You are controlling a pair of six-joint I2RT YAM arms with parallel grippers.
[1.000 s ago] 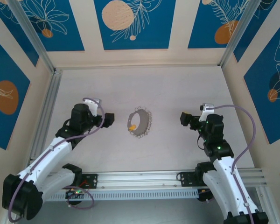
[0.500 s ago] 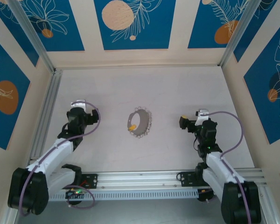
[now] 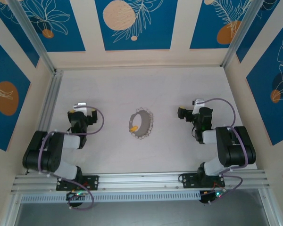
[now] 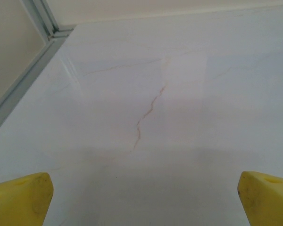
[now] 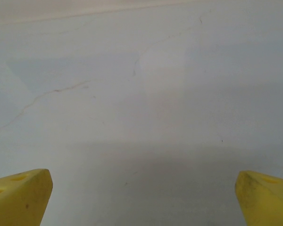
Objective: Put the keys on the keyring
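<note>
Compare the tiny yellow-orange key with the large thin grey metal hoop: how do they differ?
Colour: yellow-orange key bright; grey metal hoop dull. Size: key far smaller than hoop. Edge: hoop carries a fringe of silvery keys; key is bare. Both lie on the white table, key at the hoop's left rim.

pale table [image 3: 179, 89] bears the keyring [image 3: 141, 125] with keys [image 3: 132, 127].

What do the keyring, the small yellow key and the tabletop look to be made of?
The keyring: thin grey hoop fringed with silvery keys, probably metal. The yellow key: opaque yellow-orange, perhaps plastic or coated; too small to tell. The tabletop: pale, smooth, slightly glossy, with thin brownish veins, likely marble-look laminate.
</note>
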